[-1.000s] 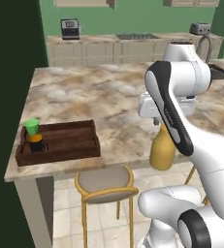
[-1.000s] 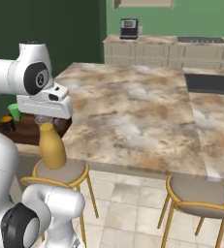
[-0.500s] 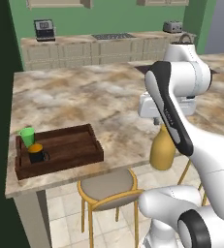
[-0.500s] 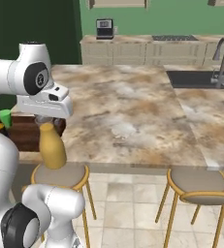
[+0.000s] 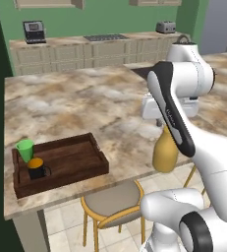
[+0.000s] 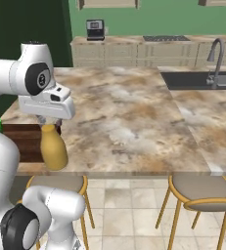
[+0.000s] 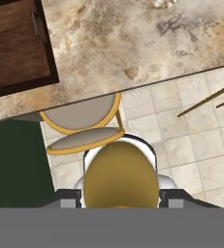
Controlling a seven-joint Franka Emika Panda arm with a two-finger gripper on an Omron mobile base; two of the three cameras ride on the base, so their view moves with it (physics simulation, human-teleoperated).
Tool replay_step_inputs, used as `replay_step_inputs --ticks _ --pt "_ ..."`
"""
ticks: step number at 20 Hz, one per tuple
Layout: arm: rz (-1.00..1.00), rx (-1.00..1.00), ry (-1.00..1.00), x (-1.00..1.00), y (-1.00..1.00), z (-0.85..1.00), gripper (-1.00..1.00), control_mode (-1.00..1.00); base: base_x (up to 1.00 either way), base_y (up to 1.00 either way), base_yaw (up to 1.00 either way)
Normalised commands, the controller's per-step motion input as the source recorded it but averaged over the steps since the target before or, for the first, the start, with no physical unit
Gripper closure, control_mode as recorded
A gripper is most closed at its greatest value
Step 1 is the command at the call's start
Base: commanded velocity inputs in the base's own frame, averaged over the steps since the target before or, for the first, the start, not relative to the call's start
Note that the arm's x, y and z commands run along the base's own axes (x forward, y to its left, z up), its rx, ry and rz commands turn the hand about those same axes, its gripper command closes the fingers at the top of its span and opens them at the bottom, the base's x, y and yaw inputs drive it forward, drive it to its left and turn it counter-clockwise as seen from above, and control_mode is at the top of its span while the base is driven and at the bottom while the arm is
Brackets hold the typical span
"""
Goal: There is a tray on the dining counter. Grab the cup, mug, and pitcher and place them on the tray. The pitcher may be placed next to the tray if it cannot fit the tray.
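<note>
Since a second ago your whole view has slid sideways across the kitchen, so it is the base that has driven; the pitcher (image 5: 165,153) hangs under the hand just as it did, and the tray (image 5: 61,164) now sits lower in the left base view. You are carrying the pitcher off the front edge of the dining counter (image 5: 85,106), above the floor and a stool (image 5: 113,203), well apart from the tray, where the cup (image 5: 25,150) and the mug (image 5: 36,168) already stand at the far left end. Treat the pitcher as rigid, smooth and probably slippery, with most of its weight in the wide lower body, so the narrow neck is the sensible place to take it and it may swing or slide if you jolt. The gripper (image 7: 120,196) looks to be pinching that neck from above, jaws partly spread around it, though the contact itself is hidden behind the hand and the pitcher's body. Judge the free tray floor to the right of the mug before lowering; just beside the tray also serves.
</note>
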Motion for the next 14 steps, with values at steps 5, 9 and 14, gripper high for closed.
replay_step_inputs --ticks 5,9,14 --pt "0.00 0.00 0.00 0.00 0.00 0.00 1.00 1.00 0.05 0.02 -0.01" --pt "0.00 0.00 0.00 0.00 0.00 0.00 1.00 1.00 0.00 0.03 0.00" --pt "0.00 -0.01 -0.02 0.01 0.59 0.00 1.00 -1.00 0.00 0.00 0.00"
